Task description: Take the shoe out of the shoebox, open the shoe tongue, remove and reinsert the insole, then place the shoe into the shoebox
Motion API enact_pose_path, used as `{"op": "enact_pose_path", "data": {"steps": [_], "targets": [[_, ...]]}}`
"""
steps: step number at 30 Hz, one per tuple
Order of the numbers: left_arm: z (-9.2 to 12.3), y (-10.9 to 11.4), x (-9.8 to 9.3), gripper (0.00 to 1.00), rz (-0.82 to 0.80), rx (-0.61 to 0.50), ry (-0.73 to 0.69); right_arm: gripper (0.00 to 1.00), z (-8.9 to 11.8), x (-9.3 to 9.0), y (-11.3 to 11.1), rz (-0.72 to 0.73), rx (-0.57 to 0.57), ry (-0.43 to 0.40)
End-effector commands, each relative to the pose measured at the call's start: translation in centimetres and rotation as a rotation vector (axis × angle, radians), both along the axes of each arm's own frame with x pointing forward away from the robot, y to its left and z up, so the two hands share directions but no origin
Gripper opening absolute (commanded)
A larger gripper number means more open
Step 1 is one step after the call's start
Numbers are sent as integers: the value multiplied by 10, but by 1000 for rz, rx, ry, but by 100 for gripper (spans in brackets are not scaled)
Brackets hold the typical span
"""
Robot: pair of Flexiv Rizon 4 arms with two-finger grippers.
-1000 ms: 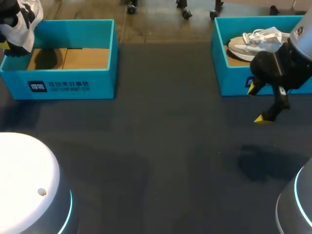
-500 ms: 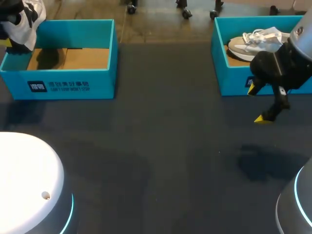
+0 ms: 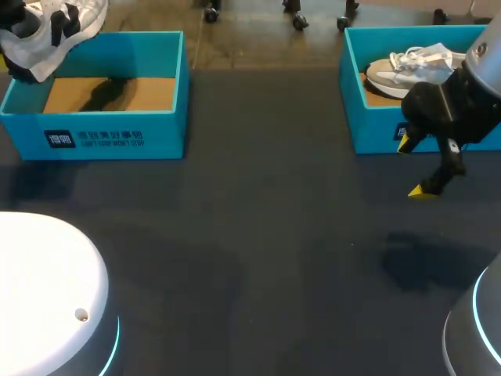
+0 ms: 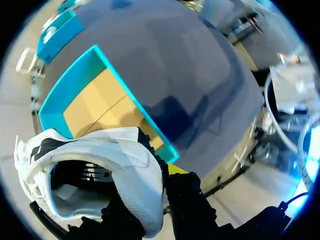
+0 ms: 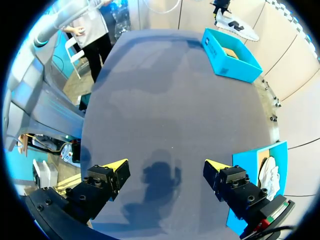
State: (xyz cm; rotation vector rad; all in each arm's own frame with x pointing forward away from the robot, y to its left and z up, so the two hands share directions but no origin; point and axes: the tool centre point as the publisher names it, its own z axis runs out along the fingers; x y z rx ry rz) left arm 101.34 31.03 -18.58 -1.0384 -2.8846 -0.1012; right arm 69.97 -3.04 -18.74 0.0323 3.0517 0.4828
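Left gripper clamps white shoe by the heel rim, probably both fingers on it, one mostly hidden. Shoe hangs tilted above far-left corner of left shoebox. Right gripper spread wide, holding nothing, above table just before right shoebox; second shoe lies inside that.

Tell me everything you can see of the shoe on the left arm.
The shoe is a white sneaker with black accents and a dark lining, its opening towards the wrist camera. The left jaws hold it at the heel end. It hangs in the air over the far left corner of the left box, touching nothing else.
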Motion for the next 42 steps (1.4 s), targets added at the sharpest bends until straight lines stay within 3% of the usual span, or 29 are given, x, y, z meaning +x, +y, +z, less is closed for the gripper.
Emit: {"op": "enact_pose_path", "data": {"steps": [1, 8, 29, 42], "targets": [[9, 12, 7, 0, -556, 79, -14, 100, -1, 2, 2, 0, -3, 3], [14, 31, 18, 0, -956, 253, -90, 100, -1, 2, 2, 0, -3, 3], [12, 29, 21, 0, -918, 231, -93, 100, -1, 2, 2, 0, -3, 3], [-9, 17, 25, 0, -906, 212, -49, 100, -1, 2, 2, 0, -3, 3]]}}
